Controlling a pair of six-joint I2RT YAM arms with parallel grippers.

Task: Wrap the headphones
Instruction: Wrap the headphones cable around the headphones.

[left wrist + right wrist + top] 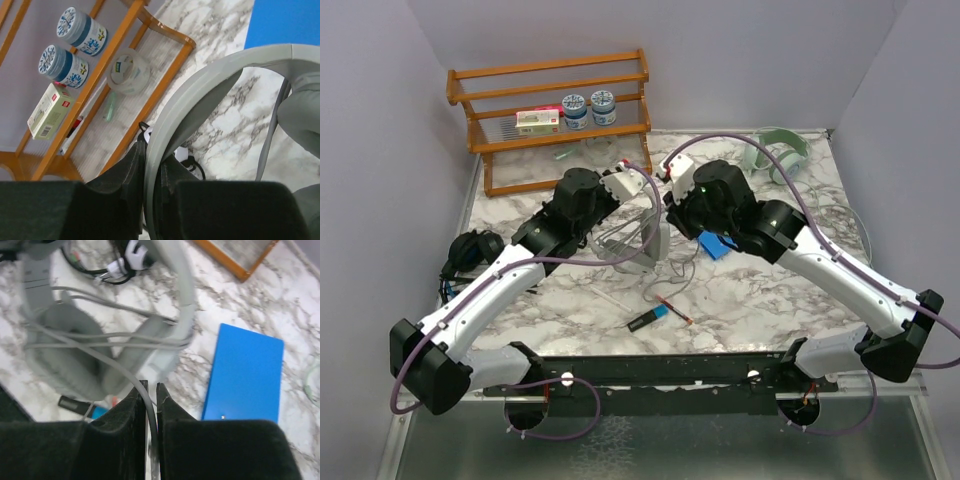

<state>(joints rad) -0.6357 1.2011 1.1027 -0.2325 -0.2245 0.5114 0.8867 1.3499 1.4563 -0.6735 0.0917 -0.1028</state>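
The pale grey headphones [632, 248] are held up in the air over mid-table, between both arms. My left gripper [152, 156] is shut on their grey headband [200, 90], which arches up and to the right from the fingers. My right gripper [151, 387] is closed on the thin grey cable [142, 395], which runs from the jaws up to the ear cups [75, 352], where several turns of cord [105, 337] cross them. A black pair of headphones [470, 250] lies at the left edge. A pale green-white pair [777, 152] lies at the back right.
A wooden rack [555, 120] at the back left holds two tins [590, 105] and a small box [538, 121]; a tape roll [129, 71] lies by it. A blue card [716, 245] sits right of the grey headphones, and a marker [650, 319] lies near the front.
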